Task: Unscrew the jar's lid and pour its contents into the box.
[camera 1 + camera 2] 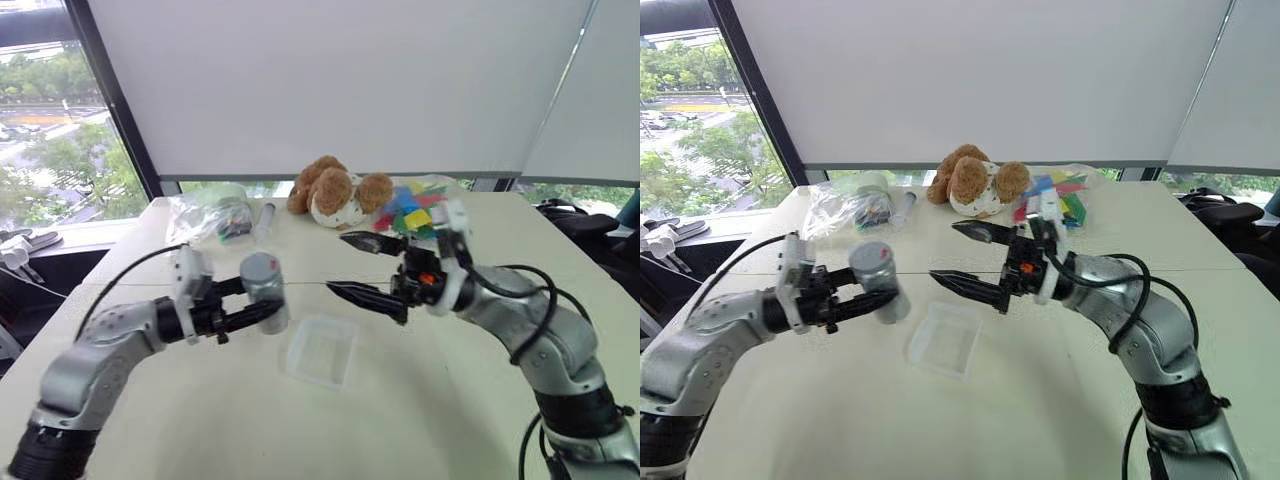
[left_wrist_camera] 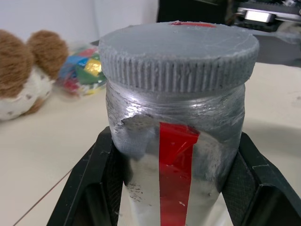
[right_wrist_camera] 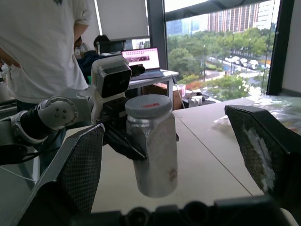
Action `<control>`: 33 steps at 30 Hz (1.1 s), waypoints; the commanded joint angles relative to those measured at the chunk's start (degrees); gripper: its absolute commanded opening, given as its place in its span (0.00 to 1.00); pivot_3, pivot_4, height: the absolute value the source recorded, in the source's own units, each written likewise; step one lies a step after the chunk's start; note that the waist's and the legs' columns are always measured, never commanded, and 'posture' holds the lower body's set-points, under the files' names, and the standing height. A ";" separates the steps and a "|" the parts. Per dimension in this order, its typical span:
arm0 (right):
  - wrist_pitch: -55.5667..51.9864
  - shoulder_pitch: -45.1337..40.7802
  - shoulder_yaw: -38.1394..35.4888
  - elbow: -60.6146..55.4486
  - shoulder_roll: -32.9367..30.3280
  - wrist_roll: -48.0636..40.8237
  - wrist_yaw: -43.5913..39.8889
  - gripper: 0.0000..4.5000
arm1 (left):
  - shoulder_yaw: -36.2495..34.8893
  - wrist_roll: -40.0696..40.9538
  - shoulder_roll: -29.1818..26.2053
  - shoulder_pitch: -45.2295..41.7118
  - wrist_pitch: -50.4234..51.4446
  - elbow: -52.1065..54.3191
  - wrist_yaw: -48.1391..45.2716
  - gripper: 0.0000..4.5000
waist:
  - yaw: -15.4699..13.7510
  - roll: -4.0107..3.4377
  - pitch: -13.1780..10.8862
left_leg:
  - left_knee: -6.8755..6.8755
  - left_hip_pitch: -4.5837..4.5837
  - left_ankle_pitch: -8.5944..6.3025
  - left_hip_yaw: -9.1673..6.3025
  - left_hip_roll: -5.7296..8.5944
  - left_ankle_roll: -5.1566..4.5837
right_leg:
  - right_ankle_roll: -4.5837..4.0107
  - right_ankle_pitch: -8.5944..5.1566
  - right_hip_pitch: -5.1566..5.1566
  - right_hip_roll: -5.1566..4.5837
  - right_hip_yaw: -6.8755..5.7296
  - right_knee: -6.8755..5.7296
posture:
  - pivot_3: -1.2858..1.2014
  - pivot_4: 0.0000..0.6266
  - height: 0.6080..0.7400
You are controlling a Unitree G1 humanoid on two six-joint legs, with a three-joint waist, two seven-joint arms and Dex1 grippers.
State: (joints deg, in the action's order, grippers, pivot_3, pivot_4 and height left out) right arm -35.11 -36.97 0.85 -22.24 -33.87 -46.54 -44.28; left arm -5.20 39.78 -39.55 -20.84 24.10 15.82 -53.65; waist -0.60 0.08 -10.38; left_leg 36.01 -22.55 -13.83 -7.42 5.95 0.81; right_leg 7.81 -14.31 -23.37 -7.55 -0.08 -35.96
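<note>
Left eye view has the left gripper clamped tight around the jar, holding it upright and clear of the table, with the lid screwed on top. Wrist camera confirms it: both black fingers press the jar's silver sides, red stripe facing out. Over on the other side, the right gripper points toward the jar with its jaws spread wide, gripping nothing. Down on the table between the two arms lies the box, just beside and below the jar. Behind sit a teddy bear and clear plastic bags.
</note>
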 commanded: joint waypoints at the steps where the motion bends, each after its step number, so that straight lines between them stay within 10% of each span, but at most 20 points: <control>1: -7.23 -4.03 2.48 -1.94 1.41 -0.91 4.71 1.00 | 2.09 -3.78 2.22 -1.82 -3.88 0.99 -0.05 0.47 | 0.03 0.00 0.00 | -0.01 -0.05 0.00 -0.01 0.02 0.00 | 0.00 0.00 -0.07 -0.02 0.00 -0.01 | 0.52 0.24 1.00; 22: -10.42 -8.85 8.11 2.08 7.57 4.80 1.60 1.00 | 7.02 -8.95 7.12 -3.25 -4.46 2.07 -1.47 0.47 | 0.55 0.00 0.00 | 0.19 -0.42 0.06 -0.05 0.04 0.06 | -0.01 0.05 -0.37 0.04 -0.03 -0.14 | 0.52 0.24 1.00; 28: -9.57 -8.71 9.08 3.10 7.07 6.14 -2.15 0.50 | 6.77 -8.42 7.42 -3.55 -3.49 2.82 -1.09 0.47 | 1.25 0.00 0.00 | 0.21 -0.42 0.06 -0.07 0.05 0.06 | -0.01 0.05 -0.35 0.04 -0.03 -0.14 | 0.52 0.24 1.00; 33: -7.60 -9.89 7.92 4.71 7.41 4.92 -6.84 0.50 | 6.94 -7.56 7.23 -3.42 -2.96 3.60 -1.94 0.47 | 1.41 0.00 0.00 | 0.21 -0.41 0.07 -0.07 0.04 0.07 | -0.01 0.06 -0.35 0.04 -0.03 -0.17 | 0.52 0.24 1.00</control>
State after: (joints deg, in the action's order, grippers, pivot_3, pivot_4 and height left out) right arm -44.12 -45.02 9.47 -16.36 -27.00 -40.10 -47.91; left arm 2.42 30.64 -32.26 -22.96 21.04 16.84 -54.87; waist 0.80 0.08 -10.38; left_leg 36.23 -22.96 -13.76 -7.49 5.99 0.88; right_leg 7.80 -14.25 -23.73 -7.50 -0.12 -36.13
